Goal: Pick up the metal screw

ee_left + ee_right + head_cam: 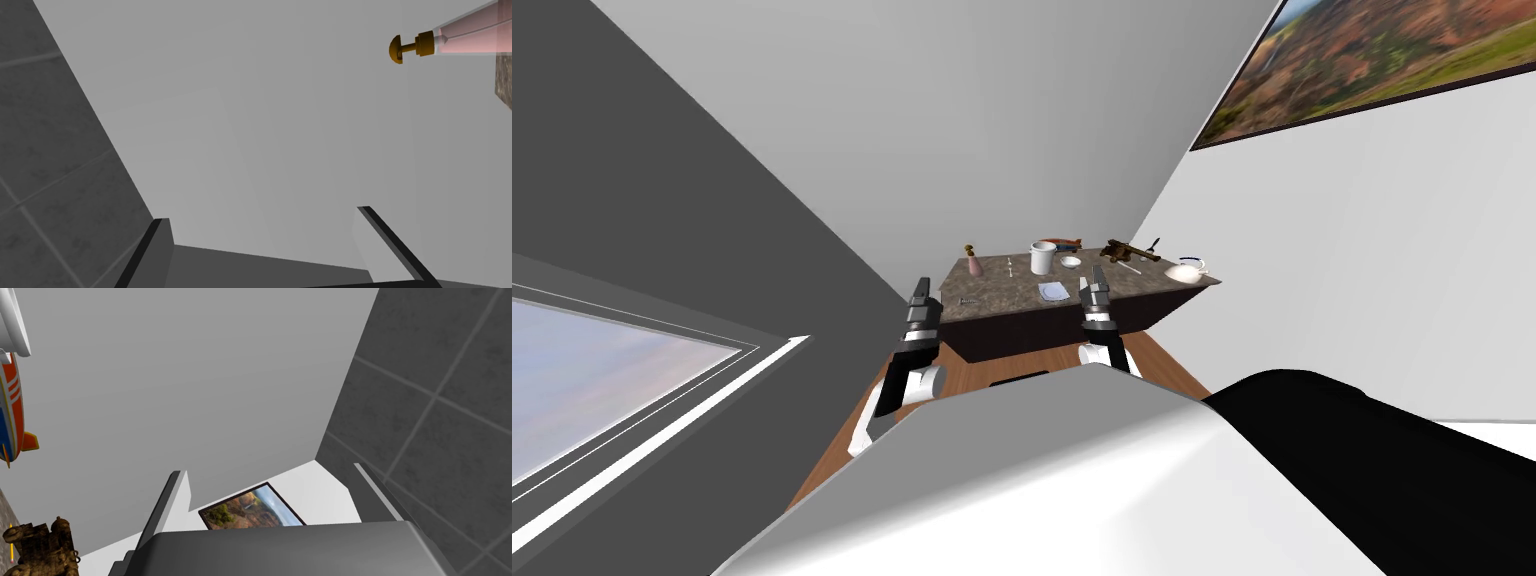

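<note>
- Brown speckled stone tabletop (1002,285) on a dark base stands in a room corner: its far edge is at the grey wall and its right end is near the white wall.
- Reddish wooden floor (1164,366) lies open between me and the near edge.
- Small grey metal screw (968,300) lies by the near left corner, just inside the front edge and apart from everything else. It is too small to make out its detail.
- Pink bottle with a brown pump top (974,262) stands behind the screw, near the left edge. A white cylindrical mug (1043,257) and a flat white cloth (1053,291) sit mid-table.
- Left gripper (263,214) hovers at the near left corner, close to the screw, with its fingers spread wide and nothing between them.
- Right gripper (269,468) hovers at the front edge just beside the cloth, equally wide and empty.
</note>
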You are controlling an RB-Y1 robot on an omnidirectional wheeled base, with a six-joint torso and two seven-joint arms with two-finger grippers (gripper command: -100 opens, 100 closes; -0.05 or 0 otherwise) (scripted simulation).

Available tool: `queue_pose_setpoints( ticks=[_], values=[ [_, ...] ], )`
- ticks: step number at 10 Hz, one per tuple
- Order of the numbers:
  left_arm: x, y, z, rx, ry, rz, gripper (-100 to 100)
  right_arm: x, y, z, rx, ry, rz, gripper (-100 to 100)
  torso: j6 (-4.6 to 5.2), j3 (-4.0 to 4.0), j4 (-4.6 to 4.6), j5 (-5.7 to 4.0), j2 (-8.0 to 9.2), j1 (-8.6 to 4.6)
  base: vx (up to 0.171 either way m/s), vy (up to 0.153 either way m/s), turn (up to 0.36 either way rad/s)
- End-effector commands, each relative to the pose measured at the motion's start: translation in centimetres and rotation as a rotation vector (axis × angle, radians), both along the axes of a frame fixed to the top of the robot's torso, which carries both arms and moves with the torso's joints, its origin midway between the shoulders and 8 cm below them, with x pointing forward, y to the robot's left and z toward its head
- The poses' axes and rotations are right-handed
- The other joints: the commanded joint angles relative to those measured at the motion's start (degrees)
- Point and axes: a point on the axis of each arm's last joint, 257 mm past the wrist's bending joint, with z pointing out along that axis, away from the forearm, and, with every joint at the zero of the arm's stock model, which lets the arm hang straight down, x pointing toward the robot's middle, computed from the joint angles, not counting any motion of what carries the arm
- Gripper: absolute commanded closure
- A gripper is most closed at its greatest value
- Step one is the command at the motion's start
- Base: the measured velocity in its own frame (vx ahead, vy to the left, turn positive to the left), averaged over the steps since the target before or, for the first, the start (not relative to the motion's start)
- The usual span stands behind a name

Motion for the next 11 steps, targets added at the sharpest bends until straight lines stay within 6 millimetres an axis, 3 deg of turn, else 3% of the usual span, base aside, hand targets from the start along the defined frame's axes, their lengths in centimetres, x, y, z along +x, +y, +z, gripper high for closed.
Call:
queue_pose_setpoints(
  ticks=[1,2,6,11],
  values=[
    [1.2,0.0,-0.9,0.013,0.040,-0.002,-100,0.0,0.0,0.0,0.000,0.000,0.000,0,0.00,0.00,0.00,0.00,0.00,0.00,-0.099,0.004,0.000],
    [1.2,0.0,-0.9,0.013,0.040,-0.002,-100,0.0,0.0,0.0,0.000,0.000,0.000,0,0.00,-0.03,0.00,0.00,-0.07,0.03,-0.039,0.003,-0.003],
    [4.9,-0.7,-5.1,0.079,0.185,-0.012,-100,0.0,0.0,0.0,0.000,0.000,0.000,0,0.00,-0.07,-0.02,0.00,-0.13,-0.01,-0.081,-0.004,-0.005],
    [7.3,-0.8,-8.3,0.126,0.296,-0.009,-100,0.0,0.0,0.0,0.000,0.000,0.000,0,0.01,-0.13,-0.05,0.00,-0.23,-0.01,-0.061,-0.002,-0.011]
  ],
)
